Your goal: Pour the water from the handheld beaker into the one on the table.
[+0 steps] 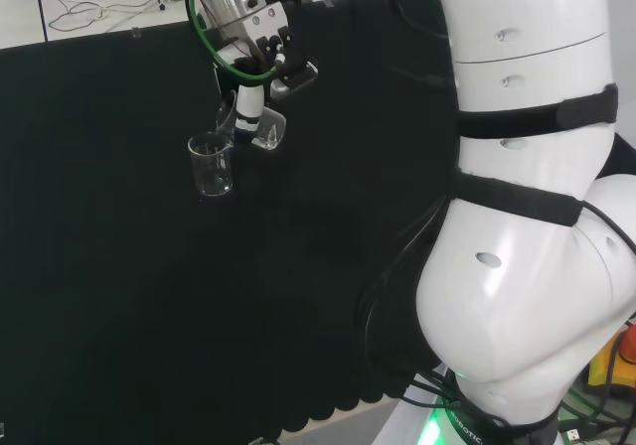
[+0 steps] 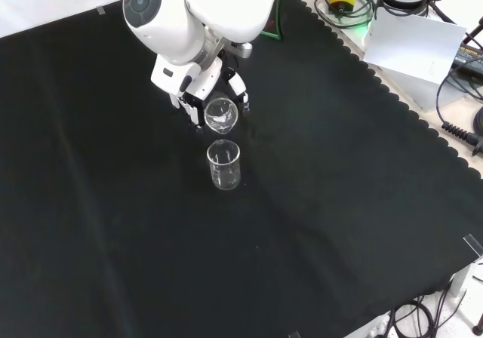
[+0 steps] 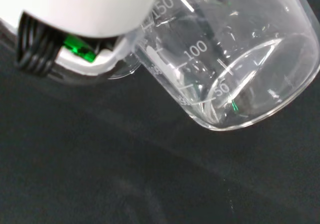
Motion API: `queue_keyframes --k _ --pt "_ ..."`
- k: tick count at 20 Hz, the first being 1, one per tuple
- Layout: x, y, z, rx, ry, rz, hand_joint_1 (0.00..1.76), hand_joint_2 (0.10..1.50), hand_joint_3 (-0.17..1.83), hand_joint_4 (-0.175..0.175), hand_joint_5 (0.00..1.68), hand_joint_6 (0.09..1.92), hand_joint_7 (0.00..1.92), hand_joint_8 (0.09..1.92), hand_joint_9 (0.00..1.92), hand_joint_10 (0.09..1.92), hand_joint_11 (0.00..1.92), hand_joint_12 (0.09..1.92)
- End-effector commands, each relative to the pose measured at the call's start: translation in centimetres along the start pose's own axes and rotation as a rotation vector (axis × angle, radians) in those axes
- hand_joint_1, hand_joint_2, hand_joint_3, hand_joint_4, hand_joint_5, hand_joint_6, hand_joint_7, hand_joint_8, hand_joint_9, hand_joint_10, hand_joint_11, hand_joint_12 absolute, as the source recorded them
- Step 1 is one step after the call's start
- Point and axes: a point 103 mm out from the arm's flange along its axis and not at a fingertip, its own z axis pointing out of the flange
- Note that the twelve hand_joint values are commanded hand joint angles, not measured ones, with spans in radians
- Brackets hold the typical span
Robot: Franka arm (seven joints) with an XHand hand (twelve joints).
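Hand (image 2: pixel 198 89) clamped round tilted beaker (image 2: pixel 220 115), mouth twd upright table beaker (image 2: pixel 224 164) just beside, black cloth (image 2: pixel 113 225).

Your counter (image 2: pixel 324 202) is covered by a black cloth (image 2: pixel 113 240) with a scalloped edge along its right side in the front view. One clear beaker (image 2: pixel 224 164) stands upright on it, left of the arm in the head view.

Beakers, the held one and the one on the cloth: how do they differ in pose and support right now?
The held beaker is tilted, with its mouth leaning toward the other; the beaker on the cloth stands upright. The held beaker hangs above the cloth with the hand curled round it; the standing beaker rests on the black cloth, with nothing touching it. In the front view the held beaker sits just beyond the standing one. Both are clear and cylindrical.
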Motion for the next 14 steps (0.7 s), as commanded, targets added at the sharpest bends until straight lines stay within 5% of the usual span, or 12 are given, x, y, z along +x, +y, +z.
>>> queue_keyframes --k 1,14 --pt "0.69 0.17 -0.36 0.031 -0.043 0.007 1.30 0.50 0.89 0.037 1.27 0.76 1.48 0.44 1.35 0.37 1.10 0.89" --pt "1.35 0.79 -1.19 0.091 -0.138 0.047 1.30 0.50 0.90 0.037 1.26 0.79 1.46 0.49 1.34 0.40 1.11 0.88"
